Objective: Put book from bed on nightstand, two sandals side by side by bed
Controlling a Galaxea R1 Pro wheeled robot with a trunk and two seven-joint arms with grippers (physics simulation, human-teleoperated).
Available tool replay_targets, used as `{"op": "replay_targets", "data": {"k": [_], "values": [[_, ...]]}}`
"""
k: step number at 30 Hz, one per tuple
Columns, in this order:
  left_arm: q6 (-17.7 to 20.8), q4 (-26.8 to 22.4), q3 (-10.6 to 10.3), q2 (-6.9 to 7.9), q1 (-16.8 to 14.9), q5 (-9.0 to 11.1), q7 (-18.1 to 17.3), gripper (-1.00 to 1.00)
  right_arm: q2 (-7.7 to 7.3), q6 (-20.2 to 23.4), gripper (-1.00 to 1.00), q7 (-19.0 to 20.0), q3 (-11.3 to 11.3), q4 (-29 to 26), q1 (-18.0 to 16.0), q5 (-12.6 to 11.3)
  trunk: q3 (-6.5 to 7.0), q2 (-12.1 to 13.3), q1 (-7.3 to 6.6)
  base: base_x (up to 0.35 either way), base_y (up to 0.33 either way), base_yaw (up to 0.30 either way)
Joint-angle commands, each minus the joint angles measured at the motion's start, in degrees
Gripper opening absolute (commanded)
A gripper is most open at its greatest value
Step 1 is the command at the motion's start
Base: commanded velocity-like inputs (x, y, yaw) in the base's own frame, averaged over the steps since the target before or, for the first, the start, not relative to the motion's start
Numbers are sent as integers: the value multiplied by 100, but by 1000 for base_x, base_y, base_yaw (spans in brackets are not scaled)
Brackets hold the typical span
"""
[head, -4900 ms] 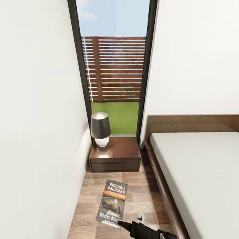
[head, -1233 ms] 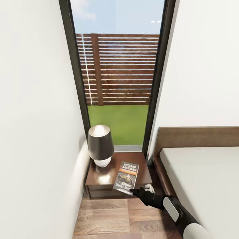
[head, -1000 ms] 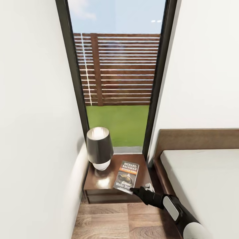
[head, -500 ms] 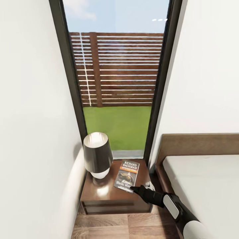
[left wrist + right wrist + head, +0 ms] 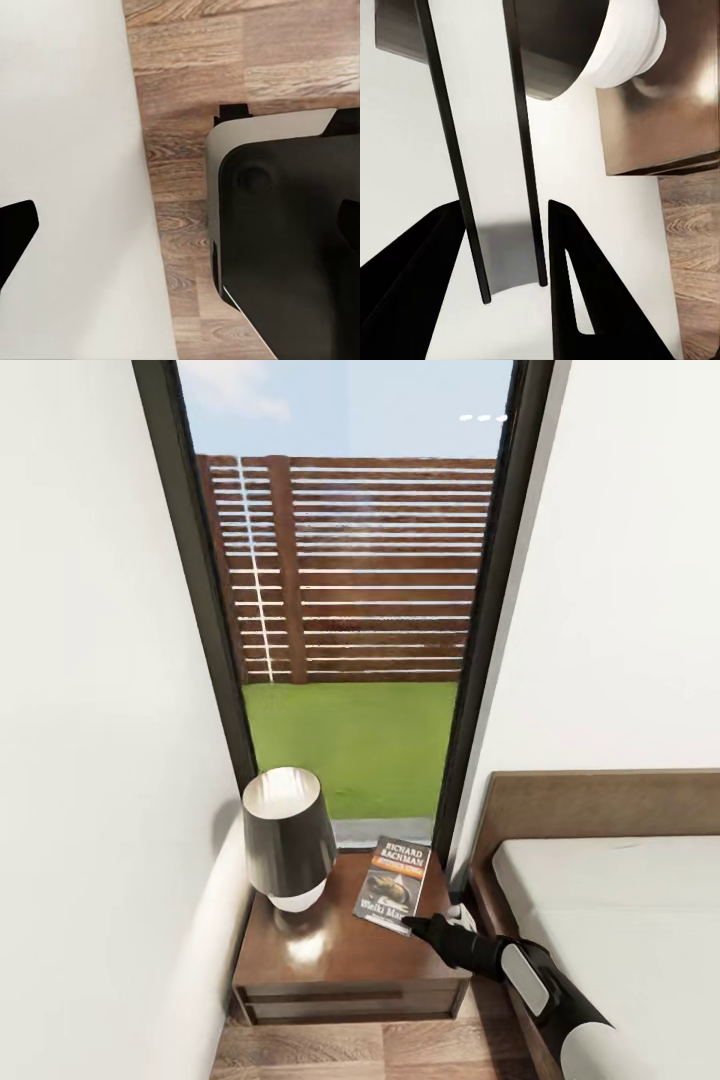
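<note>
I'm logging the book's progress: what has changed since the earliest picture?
The dark grey paperback book, held in the right pincer, was carried forward from over the plank floor to over the glossy dark brown nightstand, beside the black-shaded lamp. The pincer stays shut on its near edge. The camera also advanced; lamp, nightstand and grey-mattressed bed stayed put.

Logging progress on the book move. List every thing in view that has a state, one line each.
book: held at its near edge, over the nightstand top beside the lamp.
right pincer: shut on the book.
nightstand: drawer shut.
lamp: upright on the nightstand.
bed: mattress bare.
left pincer: cannot tell.
</note>
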Motion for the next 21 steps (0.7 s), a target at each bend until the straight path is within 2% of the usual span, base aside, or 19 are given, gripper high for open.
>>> {"op": "replay_targets", "data": {"k": [1, 7, 21], "values": [[36, -14, -46, 2, -1, 38, 15, 100, -1, 40, -100, 1, -1, -2, -4, -31, -12, -12, 4, 34, -9, 0], [33, -14, -46, -1, -1, 39, 15, 100, -12, 44, -100, 3, -103, 1, -5, -26, -12, -12, 4, 17, -5, 0], [39, -16, -46, 1, -1, 47, 15, 100, -21, 32, -100, 86, -159, -11, 3, -54, -12, -12, 4, 3, -1, 0]]}}
